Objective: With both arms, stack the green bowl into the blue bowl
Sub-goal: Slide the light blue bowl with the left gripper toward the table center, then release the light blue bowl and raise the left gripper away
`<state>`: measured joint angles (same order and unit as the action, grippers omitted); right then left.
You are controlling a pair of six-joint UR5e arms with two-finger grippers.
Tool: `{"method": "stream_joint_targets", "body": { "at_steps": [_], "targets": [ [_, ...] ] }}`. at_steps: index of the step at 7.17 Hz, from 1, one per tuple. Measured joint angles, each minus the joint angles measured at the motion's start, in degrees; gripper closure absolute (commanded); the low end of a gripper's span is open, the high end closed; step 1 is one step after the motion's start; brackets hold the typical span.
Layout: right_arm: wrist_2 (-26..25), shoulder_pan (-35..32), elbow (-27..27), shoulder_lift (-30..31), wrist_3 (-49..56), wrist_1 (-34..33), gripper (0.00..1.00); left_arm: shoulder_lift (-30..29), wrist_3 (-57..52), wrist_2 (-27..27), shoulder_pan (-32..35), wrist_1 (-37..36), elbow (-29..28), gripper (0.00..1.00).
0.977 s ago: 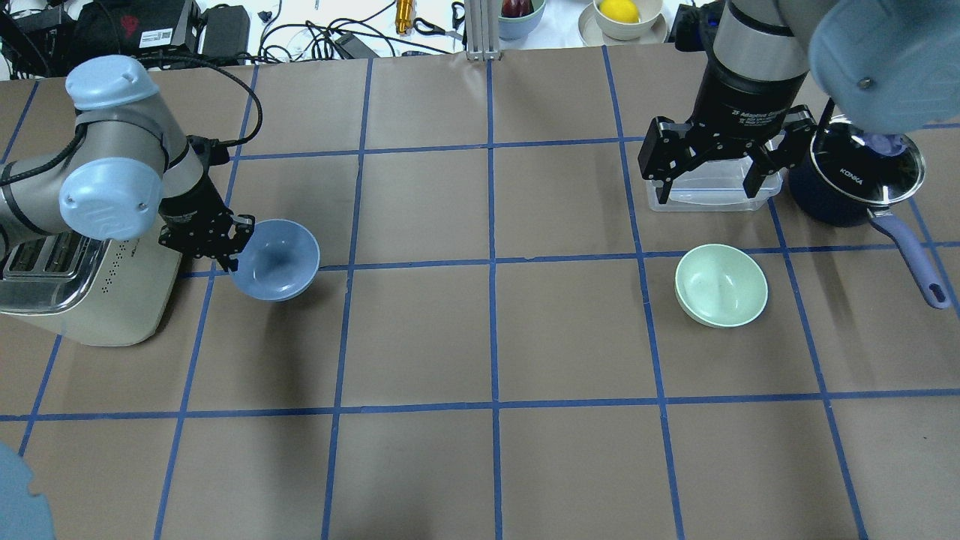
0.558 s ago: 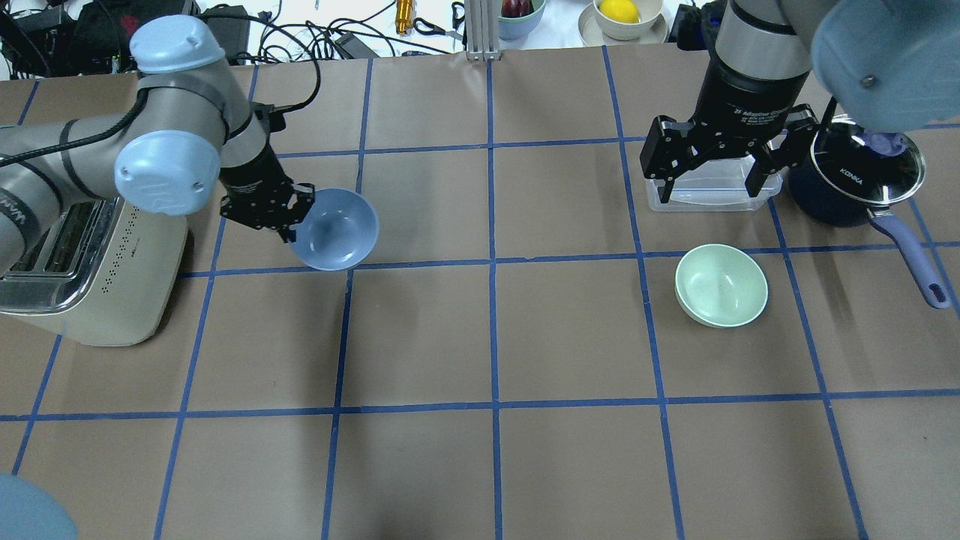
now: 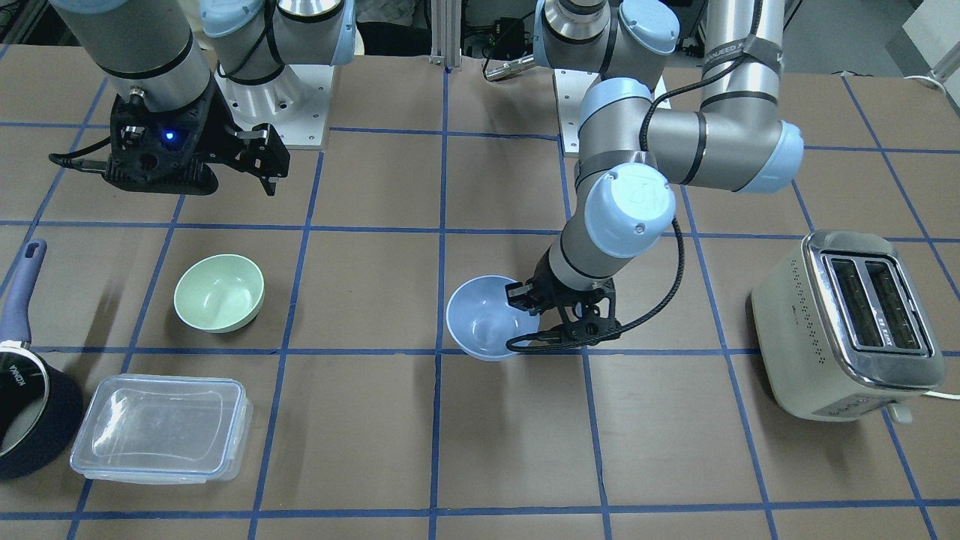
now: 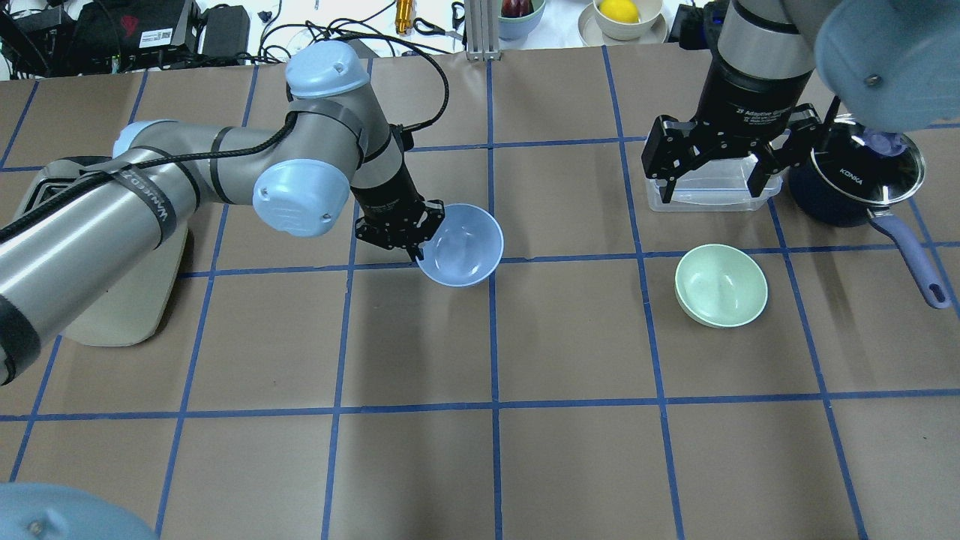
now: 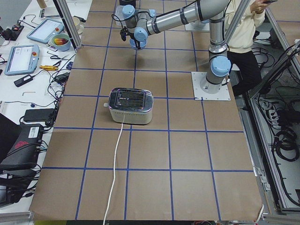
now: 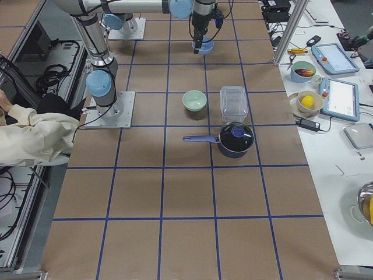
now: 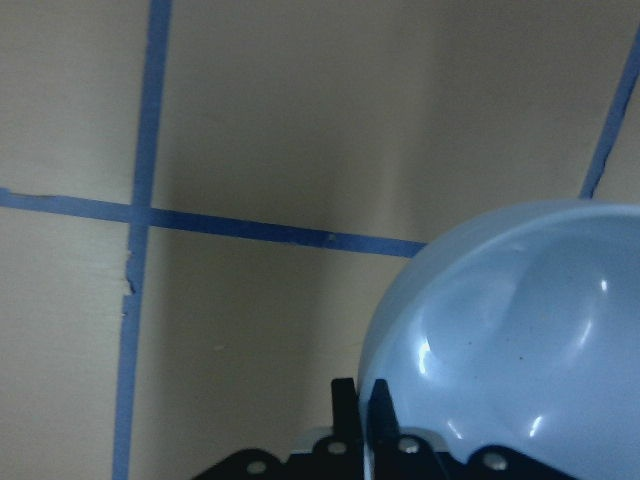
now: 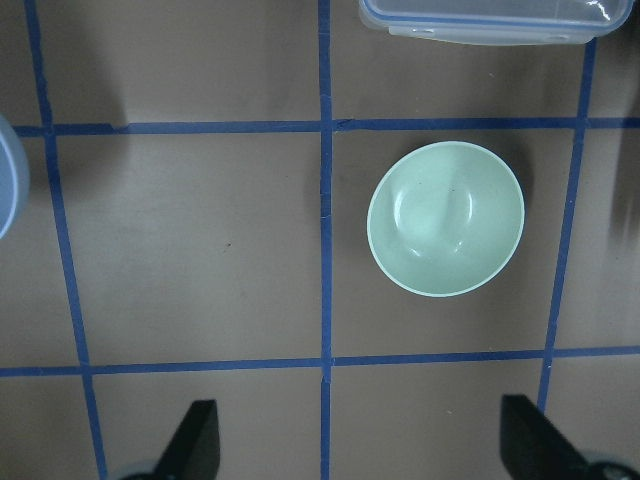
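The blue bowl [image 4: 460,245] is near the middle of the table, and my left gripper [image 4: 416,240] is shut on its rim. It also shows in the front view [image 3: 484,319] and the left wrist view [image 7: 520,340], with one finger inside the rim and one outside. The green bowl [image 4: 721,285] sits upright on the table at the right, empty, and also shows in the right wrist view [image 8: 446,218]. My right gripper [image 4: 709,187] is open and empty. It hangs high above the table, behind the green bowl.
A clear lidded plastic container [image 3: 161,427] and a dark blue pot with a glass lid [image 3: 30,412] stand beyond the green bowl. A cream toaster [image 3: 847,322] stands at the table's left end. Blue tape lines grid the brown table.
My left arm has carried the blue bowl to the right, from beside the toaster to near the table's centre line. The right gripper and the green bowl have stayed in place.
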<state>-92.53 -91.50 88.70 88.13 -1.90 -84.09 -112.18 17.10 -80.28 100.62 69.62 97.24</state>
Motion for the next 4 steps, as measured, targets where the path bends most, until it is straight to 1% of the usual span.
{"method": "stream_joint_targets", "body": {
  "at_steps": [3, 4],
  "targets": [
    [-0.1, -0.1, 0.0, 0.0, 0.0, 0.0, 0.00, -3.3, 0.0, 0.7, 2.2, -0.7, 0.1, 1.00],
    [0.0, -0.1, 0.1, 0.0, 0.0, 0.0, 0.00, -3.6, 0.1, 1.0, 2.3, -0.7, 0.0, 0.01]
  ]
}}
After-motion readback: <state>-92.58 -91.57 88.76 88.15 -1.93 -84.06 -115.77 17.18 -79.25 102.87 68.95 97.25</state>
